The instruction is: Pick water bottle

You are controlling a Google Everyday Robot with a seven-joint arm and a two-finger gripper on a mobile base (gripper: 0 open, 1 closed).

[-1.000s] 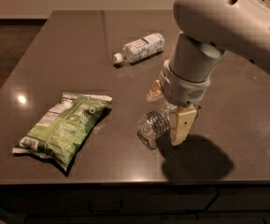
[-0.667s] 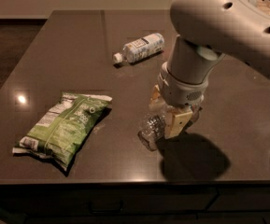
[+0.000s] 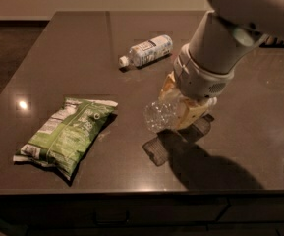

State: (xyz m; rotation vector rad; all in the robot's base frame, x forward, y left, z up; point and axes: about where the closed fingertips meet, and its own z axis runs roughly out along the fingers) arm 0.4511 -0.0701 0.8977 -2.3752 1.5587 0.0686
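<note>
The water bottle (image 3: 159,117) is clear, ribbed plastic; its white cap and its base end show, the base pointing toward the camera. Its label band is hidden behind the gripper. My gripper (image 3: 179,111) hangs from the large white arm at centre right and is shut on the bottle, with one yellowish finger (image 3: 193,116) on its right and the other on its far side. The bottle hangs a little above the dark table (image 3: 58,48), and its shadow lies on the table below it.
A bottle wrapped in a white label (image 3: 147,50) lies on its side at the back, behind the gripper. A green snack bag (image 3: 67,134) lies at front left. The table's front edge runs close below the arm's shadow.
The fingers have closed around the bottle and the arm has risen. The bottle has come up off the table, and its shadow now lies apart from it.
</note>
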